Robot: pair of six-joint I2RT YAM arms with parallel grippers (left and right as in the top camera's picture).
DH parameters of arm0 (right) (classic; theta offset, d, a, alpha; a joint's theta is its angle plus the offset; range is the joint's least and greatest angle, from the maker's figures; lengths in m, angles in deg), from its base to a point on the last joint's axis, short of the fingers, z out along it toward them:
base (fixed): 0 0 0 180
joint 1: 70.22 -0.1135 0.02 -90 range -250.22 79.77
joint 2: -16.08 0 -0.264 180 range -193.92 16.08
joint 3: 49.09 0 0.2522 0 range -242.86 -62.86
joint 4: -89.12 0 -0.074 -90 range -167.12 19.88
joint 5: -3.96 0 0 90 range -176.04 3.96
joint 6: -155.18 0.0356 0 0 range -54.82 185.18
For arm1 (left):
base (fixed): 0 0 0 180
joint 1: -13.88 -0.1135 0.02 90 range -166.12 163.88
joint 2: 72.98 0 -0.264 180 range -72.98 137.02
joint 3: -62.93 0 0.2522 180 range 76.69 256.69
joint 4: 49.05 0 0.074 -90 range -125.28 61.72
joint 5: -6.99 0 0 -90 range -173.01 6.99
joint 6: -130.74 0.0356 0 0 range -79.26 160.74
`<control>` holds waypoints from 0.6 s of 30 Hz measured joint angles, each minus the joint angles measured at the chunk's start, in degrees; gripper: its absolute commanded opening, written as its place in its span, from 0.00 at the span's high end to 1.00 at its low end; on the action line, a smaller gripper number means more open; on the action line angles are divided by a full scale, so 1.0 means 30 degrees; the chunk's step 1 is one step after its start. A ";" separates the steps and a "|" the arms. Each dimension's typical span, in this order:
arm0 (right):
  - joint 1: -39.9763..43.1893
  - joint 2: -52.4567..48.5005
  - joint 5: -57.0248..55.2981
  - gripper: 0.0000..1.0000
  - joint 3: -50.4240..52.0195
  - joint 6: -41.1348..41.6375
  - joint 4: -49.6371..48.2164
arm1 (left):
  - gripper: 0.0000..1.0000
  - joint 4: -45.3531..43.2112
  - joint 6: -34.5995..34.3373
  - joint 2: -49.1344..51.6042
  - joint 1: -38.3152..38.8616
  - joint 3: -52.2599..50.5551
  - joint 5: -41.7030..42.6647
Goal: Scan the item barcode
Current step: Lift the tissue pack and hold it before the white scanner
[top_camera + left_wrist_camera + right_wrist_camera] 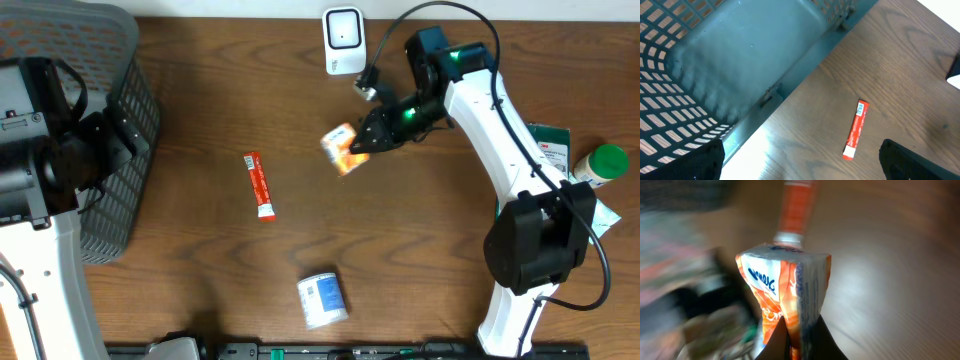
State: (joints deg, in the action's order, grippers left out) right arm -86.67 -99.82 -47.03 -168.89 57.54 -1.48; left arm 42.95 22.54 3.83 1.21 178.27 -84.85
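Tube (259, 186) between basket (135, 105) and packet (341, 148)

orange-white packet (341, 148) | tilted, pinched (print blurred) | near white scanner (343, 40)

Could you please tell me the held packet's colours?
The packet is orange and white, blue lettering; clearest in right wrist view.

Mock checkout: scanner (343, 38), basket (135, 110)
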 measured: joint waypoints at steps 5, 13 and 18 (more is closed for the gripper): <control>-0.0386 0.0000 -0.7278 0.99 -0.2069 0.3898 0.0051 | 0.02 0.0000 0.0000 0.0000 0.0000 0.0000 0.0000; -0.2142 0.0000 -1.5467 0.99 -0.4947 0.4983 -0.1902 | 0.02 0.0000 0.0000 0.0000 0.0000 0.0000 0.0000; -0.3446 0.0000 -1.7099 0.99 -0.4991 0.4437 -0.4459 | 0.02 0.0000 0.0000 0.0000 0.0000 0.0000 -0.0007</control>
State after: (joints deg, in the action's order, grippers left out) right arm -97.01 -99.82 -98.33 -183.87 70.85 -14.86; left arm 42.95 22.54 3.83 1.21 178.27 -84.87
